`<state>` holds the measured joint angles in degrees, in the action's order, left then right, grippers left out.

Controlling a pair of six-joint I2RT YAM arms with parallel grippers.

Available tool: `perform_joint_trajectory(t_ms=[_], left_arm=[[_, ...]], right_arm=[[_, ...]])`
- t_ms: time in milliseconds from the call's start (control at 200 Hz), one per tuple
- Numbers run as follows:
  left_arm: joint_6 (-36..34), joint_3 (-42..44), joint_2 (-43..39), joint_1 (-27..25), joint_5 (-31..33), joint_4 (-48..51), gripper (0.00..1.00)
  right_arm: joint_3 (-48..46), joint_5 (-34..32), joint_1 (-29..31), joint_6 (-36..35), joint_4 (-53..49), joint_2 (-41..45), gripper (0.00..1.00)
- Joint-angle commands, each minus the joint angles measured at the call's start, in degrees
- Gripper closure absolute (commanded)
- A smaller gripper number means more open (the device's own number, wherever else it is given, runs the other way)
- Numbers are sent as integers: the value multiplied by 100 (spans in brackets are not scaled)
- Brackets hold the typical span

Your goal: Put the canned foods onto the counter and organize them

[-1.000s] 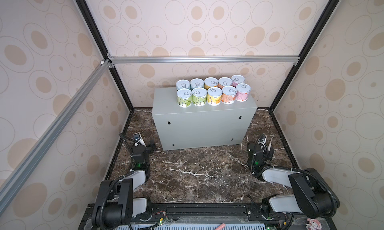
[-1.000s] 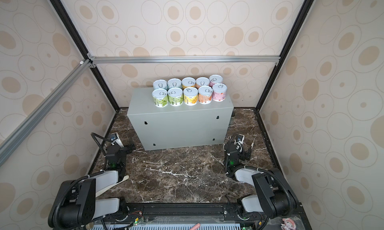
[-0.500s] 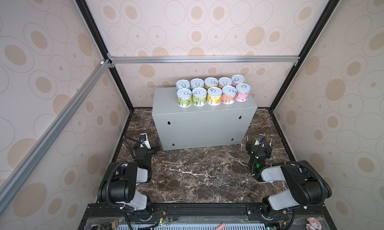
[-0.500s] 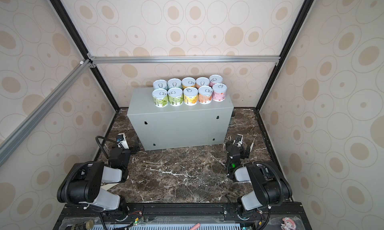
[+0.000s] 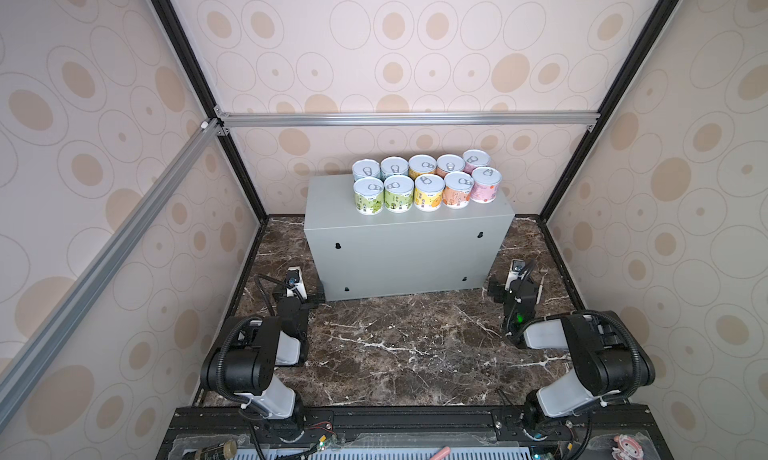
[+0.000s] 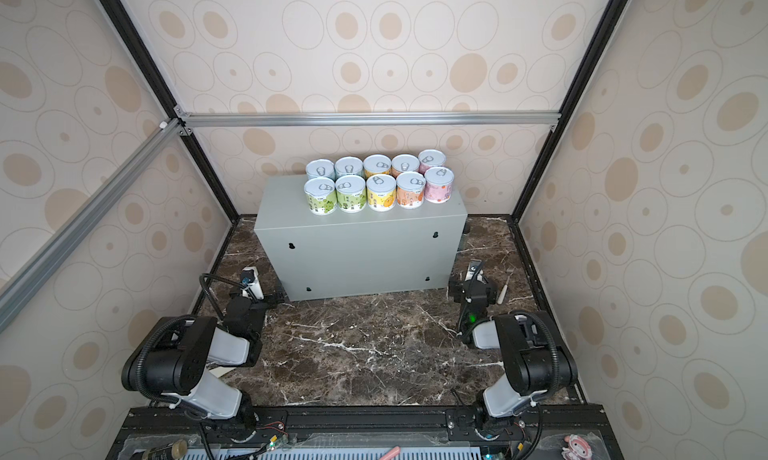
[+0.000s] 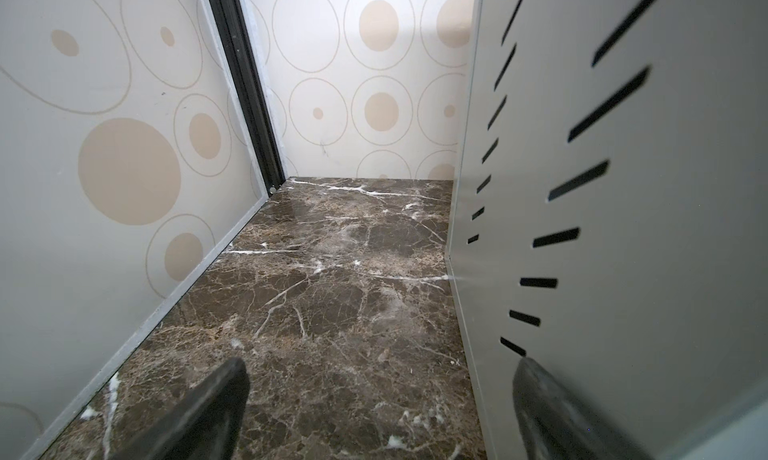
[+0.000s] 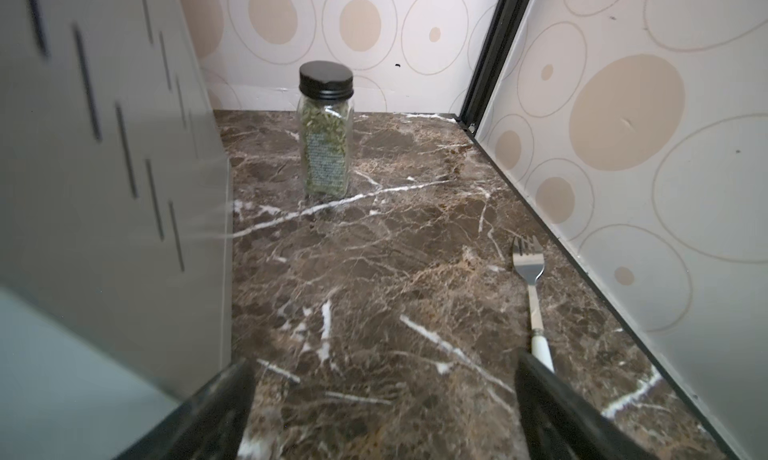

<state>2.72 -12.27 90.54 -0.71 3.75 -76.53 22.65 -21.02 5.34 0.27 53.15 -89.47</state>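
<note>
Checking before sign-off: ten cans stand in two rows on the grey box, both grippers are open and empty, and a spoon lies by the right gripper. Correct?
Not a spoon: the right wrist view shows a fork, tines visible, by the right gripper. The cans, grey box and left gripper are as stated.

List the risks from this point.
1. The open left gripper has one finger close beside the pale grey metal box; a sideways move may bump it and shake the pastel-labelled tins on top.
2. The open right gripper sits near the white-handled metal fork; advancing could shove it.
</note>
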Motion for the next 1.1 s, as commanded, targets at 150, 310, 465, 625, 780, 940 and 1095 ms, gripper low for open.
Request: perform_joint_trajectory(t_ms=[150, 310, 465, 625, 780, 940, 1095], left_arm=[[-176, -74, 8, -34, -19, -85, 1], [-194, -74, 8, -61, 21, -90, 1], [-196, -75, 7, -57, 21, -90, 1], [-194, -80, 8, -58, 21, -89, 1], [-195, -82, 7, -54, 20, -88, 1], [-202, -74, 10, -55, 20, -90, 1], [-204, -74, 8, -63, 29, -98, 1]], right_arm=[[29, 296, -51, 175, -527, 133, 0], [20, 304, -58, 165, -533, 135, 0], [29, 316, -50, 157, -533, 140, 0], [27, 313, -45, 152, -533, 133, 0], [24, 314, -47, 154, -534, 139, 0], [25, 312, -48, 153, -533, 144, 0], [22, 317, -49, 155, -528, 144, 0]])
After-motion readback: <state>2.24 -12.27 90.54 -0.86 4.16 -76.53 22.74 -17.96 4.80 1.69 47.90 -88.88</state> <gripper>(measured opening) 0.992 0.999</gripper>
